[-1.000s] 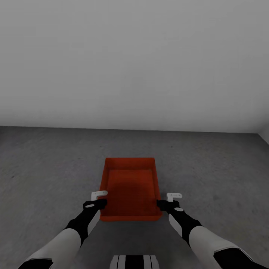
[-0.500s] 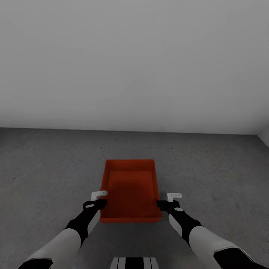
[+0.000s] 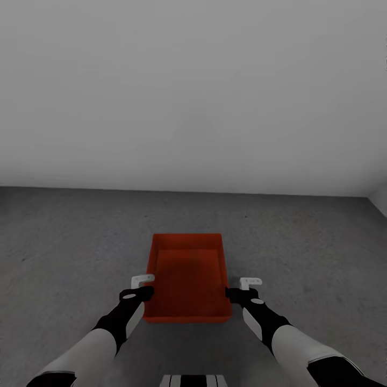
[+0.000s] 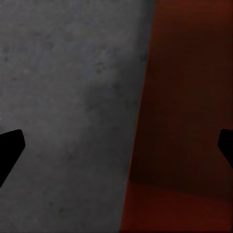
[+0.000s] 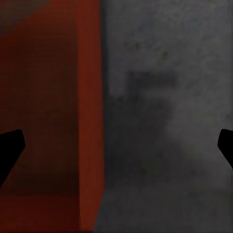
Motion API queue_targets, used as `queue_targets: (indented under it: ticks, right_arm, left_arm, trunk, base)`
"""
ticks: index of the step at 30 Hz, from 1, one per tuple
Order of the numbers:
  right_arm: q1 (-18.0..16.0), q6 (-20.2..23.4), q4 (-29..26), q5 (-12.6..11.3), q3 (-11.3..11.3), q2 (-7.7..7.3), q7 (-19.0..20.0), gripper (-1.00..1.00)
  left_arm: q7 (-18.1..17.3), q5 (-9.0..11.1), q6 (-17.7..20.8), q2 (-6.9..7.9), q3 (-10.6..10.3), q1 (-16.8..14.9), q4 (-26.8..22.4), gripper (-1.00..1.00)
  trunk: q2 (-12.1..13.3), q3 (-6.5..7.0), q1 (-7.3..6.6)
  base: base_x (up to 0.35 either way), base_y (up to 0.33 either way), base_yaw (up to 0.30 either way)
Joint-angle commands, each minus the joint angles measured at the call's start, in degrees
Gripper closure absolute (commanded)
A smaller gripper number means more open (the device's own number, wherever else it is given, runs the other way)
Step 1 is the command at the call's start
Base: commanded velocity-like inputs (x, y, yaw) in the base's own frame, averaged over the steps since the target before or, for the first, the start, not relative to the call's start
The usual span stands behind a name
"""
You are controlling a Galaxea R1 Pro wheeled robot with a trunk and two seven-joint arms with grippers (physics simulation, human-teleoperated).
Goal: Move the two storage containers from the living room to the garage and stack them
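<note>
Where the grey mottled floor (image 3: 64, 242) meets a plain pale wall (image 3: 193, 91), one orange-red container (image 3: 187, 277) sits between the left gripper (image 3: 143, 286) and right gripper (image 3: 243, 287), each beside a long wall. Left wrist view: fingers (image 4: 9, 150) wide apart, straddling the container's wall, holding nothing. Right wrist view: the same, fingertips (image 5: 9, 148) cropped at the edges.

Dim, flat and even throughout, with no glare and no clear light source; palest on the white-grey wall (image 3: 193, 91), darkening toward the concrete floor (image 3: 64, 242). Soft and slightly blurred in the head view, with little shadow around the orange-red container (image 3: 188, 277). Coarser and murkier in both wrist views, with a faint dark patch on the floor beside the container wall.
</note>
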Motion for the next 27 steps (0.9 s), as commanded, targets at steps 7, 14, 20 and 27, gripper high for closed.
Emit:
queue_targets:
  ticks: [7,14,20,27]
  right_arm:
    - [-0.03,-0.24,0.04,-0.60,0.48,-0.01,-0.30,-1.00]
    - [-0.03,-0.31,0.05,-0.60,0.54,0.02,-0.29,-1.00]
    - [-0.03,-0.32,0.05,-0.60,0.56,0.05,-0.29,-1.00]
    - [-0.03,-0.28,0.05,-0.60,0.52,0.07,-0.29,-1.00]
  left_arm:
    - [0.15,0.36,0.26,-0.03,0.12,0.01,-0.12,-1.00]
    - [0.13,0.36,0.26,-0.03,1.55,0.01,-0.12,-1.00]
    - [0.11,0.32,0.26,-0.03,2.64,0.01,-0.12,-1.00]
    - [0.13,0.30,0.26,-0.03,2.86,0.01,-0.12,-1.00]
  trunk:
    - [2.81,1.23,-1.55]
    - [5.62,2.48,-3.09]
    - [8.02,3.56,-4.41]
    - [10.83,4.82,-5.94]
  base:
    - [0.000,0.000,0.000]
    - [0.000,0.000,0.000]
    - [0.000,0.000,0.000]
    - [0.000,0.000,0.000]
